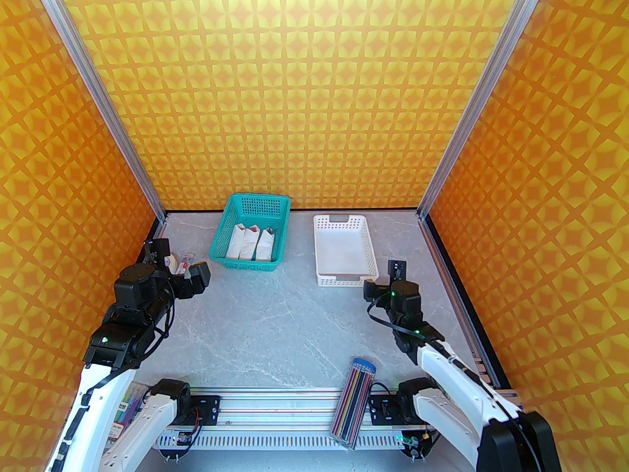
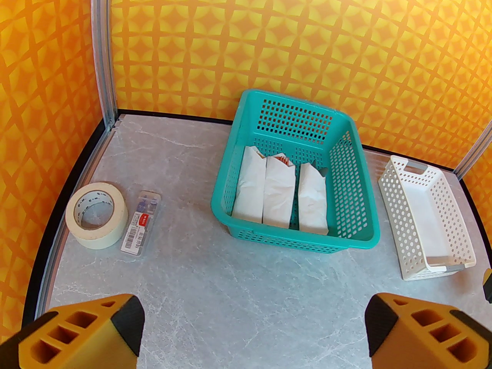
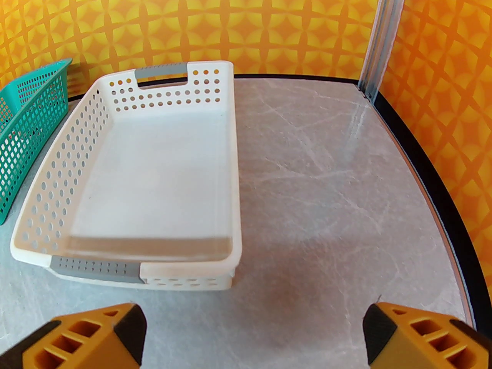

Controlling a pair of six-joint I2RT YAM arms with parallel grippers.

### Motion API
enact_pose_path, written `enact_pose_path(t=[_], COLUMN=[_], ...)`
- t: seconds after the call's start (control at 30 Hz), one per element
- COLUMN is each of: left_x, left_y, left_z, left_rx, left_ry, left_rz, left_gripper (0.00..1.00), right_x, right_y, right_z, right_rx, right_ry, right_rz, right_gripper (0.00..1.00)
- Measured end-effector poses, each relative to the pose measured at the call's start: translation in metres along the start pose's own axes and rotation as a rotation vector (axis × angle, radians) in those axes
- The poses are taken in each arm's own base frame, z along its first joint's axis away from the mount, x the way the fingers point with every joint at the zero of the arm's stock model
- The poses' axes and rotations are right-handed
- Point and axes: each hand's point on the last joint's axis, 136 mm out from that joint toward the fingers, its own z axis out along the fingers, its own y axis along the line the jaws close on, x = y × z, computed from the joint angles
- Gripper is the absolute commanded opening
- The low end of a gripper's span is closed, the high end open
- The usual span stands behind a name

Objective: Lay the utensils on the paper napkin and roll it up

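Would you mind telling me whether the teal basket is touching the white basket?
Apart: the top external view shows bare table between the teal basket and the white basket.

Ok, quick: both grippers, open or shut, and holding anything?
Left gripper: open, holding nothing.
Right gripper: open, holding nothing.

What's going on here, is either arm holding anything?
Nothing is being handled right now. Both arms hover over the table with jaws apart. The left gripper faces the teal basket, which holds three white paper bundles side by side. The right gripper faces the white basket. A tape roll lies on the left side and a pencil case at the near edge, both untouched.
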Motion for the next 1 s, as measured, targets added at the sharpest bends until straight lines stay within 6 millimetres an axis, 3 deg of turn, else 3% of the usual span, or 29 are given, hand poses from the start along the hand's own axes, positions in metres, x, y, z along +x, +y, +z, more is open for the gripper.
enact_pose_path(t=[0.6,0.83,1.0], left_x=[-0.001,0.006,0.014], left_y=[0.003,0.016,0.022], left_z=[0.006,0.015,0.021], left_rx=[-0.020,-0.089,-0.122], left_ry=[-0.005,0.023,0.043], left_rz=[0.008,0.009,0.011], left_gripper=[1.00,0.99,0.99], right_x=[-0.010,0.006,0.001], right_y=[0.005,-0.007,-0.005], right_z=[0.045,0.064,0.068], right_rx=[-0.014,-0.021,-0.051], right_ry=[-0.155,-0.143,-0.141], right_rz=[-0.038,-0.004,0.003], right_gripper=[0.99,0.99,0.99])
